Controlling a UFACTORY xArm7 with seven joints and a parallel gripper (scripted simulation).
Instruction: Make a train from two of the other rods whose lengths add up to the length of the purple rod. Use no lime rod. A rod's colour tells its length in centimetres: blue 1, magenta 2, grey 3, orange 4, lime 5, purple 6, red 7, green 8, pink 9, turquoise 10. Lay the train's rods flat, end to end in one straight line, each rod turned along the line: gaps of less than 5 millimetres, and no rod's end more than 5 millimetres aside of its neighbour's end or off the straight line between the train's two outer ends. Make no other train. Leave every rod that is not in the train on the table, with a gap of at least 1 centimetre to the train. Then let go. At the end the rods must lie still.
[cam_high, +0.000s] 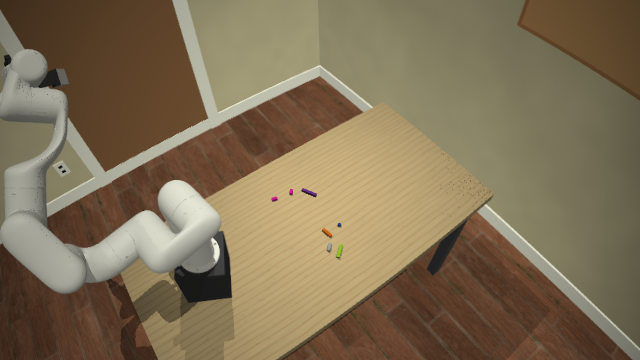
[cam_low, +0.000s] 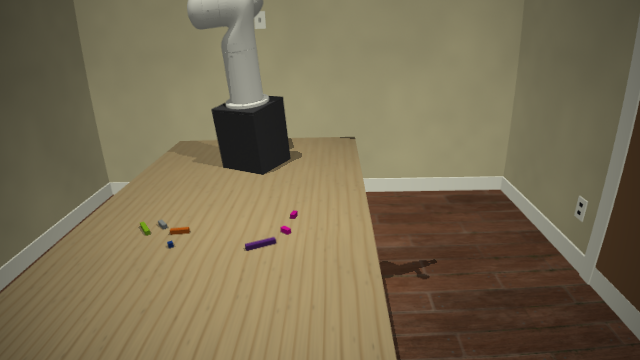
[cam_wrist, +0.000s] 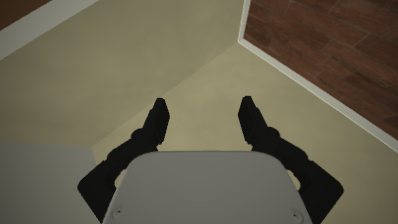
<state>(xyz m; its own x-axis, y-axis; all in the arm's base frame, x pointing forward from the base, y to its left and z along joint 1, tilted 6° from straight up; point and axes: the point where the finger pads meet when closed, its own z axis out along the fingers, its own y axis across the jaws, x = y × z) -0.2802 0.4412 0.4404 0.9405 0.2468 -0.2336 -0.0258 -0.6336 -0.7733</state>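
Clock directions as in the top view. Purple rod (cam_high: 309, 192) (cam_low: 260, 244) lies on the tabletop (cam_high: 370, 165) (cam_low: 210, 300), its ends towards 10 and 4 o'clock; it serves as the length reference, so no need to move it.

Train wanted: 6 = orange 4 + magenta 2. Orange rod (cam_high: 327, 232) (cam_low: 180, 230) lies flat, well apart from purple, towards its 5 o'clock. First magenta rod (cam_high: 291, 192) (cam_low: 285, 230) is near purple at 9 o'clock; second magenta rod (cam_high: 274, 199) (cam_low: 293, 214) sits beyond it, towards 8. Either would do — the other is a spare, to be left apart.

Blue rod (cam_high: 339, 225) (cam_low: 170, 244) is at orange's 2 o'clock, grey rod (cam_high: 329, 247) (cam_low: 162, 224) at its 6, lime rod (cam_high: 339, 251) (cam_low: 145, 228) at its 5. Lime is barred, which rules out blue + lime. These neighbours crowd orange; building out by the magentas risks less, provided purple keeps its gap.

Tool (cam_wrist: 203, 106): fingers spread fully, nothing between them. Arm (cam_high: 45, 250) (cam_low: 242, 65) is held back from the rods, leaving them in plain sight. No train laid; judged next — approach orange or a magenta.
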